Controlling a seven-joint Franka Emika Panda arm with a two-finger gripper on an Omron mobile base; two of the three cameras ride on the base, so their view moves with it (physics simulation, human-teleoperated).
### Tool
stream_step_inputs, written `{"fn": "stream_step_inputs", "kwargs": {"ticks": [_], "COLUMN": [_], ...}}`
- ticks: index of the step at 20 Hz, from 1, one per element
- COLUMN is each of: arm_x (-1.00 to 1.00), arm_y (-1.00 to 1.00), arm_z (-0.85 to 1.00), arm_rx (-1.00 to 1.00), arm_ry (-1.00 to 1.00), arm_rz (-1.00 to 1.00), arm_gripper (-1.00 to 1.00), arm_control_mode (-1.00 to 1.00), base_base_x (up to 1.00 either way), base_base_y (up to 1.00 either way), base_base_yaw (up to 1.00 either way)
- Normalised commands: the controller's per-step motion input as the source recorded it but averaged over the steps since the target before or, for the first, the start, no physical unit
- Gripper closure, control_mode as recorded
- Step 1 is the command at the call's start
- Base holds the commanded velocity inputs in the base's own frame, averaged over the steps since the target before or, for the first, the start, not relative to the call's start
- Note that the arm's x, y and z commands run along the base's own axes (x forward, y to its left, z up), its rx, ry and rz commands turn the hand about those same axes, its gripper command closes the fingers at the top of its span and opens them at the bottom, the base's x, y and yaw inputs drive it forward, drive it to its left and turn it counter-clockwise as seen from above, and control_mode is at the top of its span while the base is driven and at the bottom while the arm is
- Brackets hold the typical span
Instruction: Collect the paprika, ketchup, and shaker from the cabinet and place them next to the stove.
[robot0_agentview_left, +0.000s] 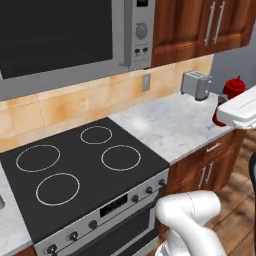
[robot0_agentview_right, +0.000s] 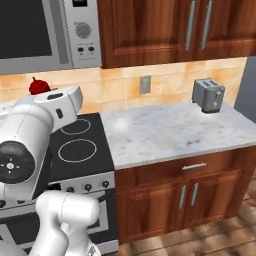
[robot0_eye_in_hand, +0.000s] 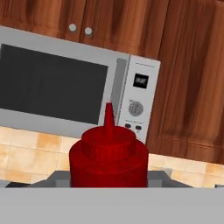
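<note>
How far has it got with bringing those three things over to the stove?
The shaker looks delivered already: it stands on the marble counter left of the stove. In hand is the ketchup, a red squeeze bottle sitting right in front of the hand camera and poking up above the white arm in both base views; I cannot see the fingers to confirm the grip. Left: setting it down, then at most the paprika.

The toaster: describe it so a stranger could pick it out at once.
Start at the black glass cooktop with four white rings; the pale marble counter runs off to its right. At that counter's far end, against the tan tile wall under the reddish-brown cabinets with metal bar handles, stands the small boxy steel toaster. It is the lone appliance resting on the counter.
</note>
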Motion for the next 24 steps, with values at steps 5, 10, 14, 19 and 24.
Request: {"fn": "stream_step_inputs", "kwargs": {"ticks": [5, 10, 14, 19, 24], "arm_x": [0.00, 0.00, 0.00, 0.00, 0.00], "arm_y": [0.00, 0.00, 0.00, 0.00, 0.00], "arm_z": [0.00, 0.00, 0.00, 0.00, 0.00], "arm_rx": [0.00, 0.00, 0.00, 0.00, 0.00], "arm_ry": [0.00, 0.00, 0.00, 0.00, 0.00], "arm_rz": [0.00, 0.00, 0.00, 0.00, 0.00], "arm_gripper": [1.00, 1.00, 1.00, 1.00, 1.00], "arm_control_mode": [1.00, 1.00, 1.00, 1.00, 1.00], "base_base_x": [0.54, 0.57, 0.49, 0.43, 0.47], "base_base_y": [-0.25, -0.31, -0.45, -0.48, -0.46], "base_base_yaw": [0.46, 0.42, 0.35, 0.31, 0.28]}}
